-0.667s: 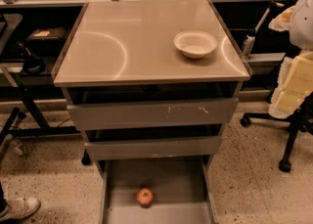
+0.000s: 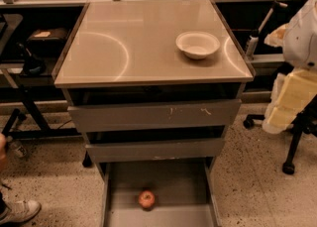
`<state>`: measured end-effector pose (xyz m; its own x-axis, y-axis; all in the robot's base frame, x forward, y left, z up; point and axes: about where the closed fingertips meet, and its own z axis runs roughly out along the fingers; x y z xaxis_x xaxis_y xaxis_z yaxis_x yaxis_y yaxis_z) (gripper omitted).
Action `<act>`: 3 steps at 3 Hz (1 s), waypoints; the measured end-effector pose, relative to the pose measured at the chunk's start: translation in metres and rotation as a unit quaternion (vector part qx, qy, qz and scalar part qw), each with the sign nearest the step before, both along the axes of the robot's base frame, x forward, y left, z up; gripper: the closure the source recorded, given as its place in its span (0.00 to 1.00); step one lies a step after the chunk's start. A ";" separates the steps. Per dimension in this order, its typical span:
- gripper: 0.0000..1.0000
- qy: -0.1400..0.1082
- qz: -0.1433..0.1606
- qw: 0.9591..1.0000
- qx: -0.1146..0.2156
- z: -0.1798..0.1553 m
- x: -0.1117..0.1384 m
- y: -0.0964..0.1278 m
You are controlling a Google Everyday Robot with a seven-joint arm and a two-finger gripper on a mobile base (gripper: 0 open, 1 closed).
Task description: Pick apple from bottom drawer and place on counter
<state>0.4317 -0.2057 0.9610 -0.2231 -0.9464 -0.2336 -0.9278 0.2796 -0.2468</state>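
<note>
The apple [image 2: 146,199], small and red with a yellowish patch, lies on the grey floor of the bottom drawer [image 2: 188,181], which is pulled out at the bottom of the view. Above it are two more grey drawers, partly open. The counter [image 2: 129,42] is the glossy beige-grey top of the cabinet. My arm [image 2: 297,77], white and yellowish, shows at the right edge, beside the cabinet and well away from the apple. My gripper is in view.
A white bowl [image 2: 197,44] stands on the counter's right side. An office chair base [image 2: 292,146] is on the floor at the right. A person's shoe [image 2: 20,211] is at the lower left. Dark shelving runs behind the cabinet.
</note>
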 end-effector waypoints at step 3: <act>0.00 0.069 0.018 0.997 0.029 -0.187 -0.011 0.065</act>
<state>0.4205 -0.1407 0.7745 -0.2237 -0.9398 -0.2584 -0.9613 0.2565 -0.1006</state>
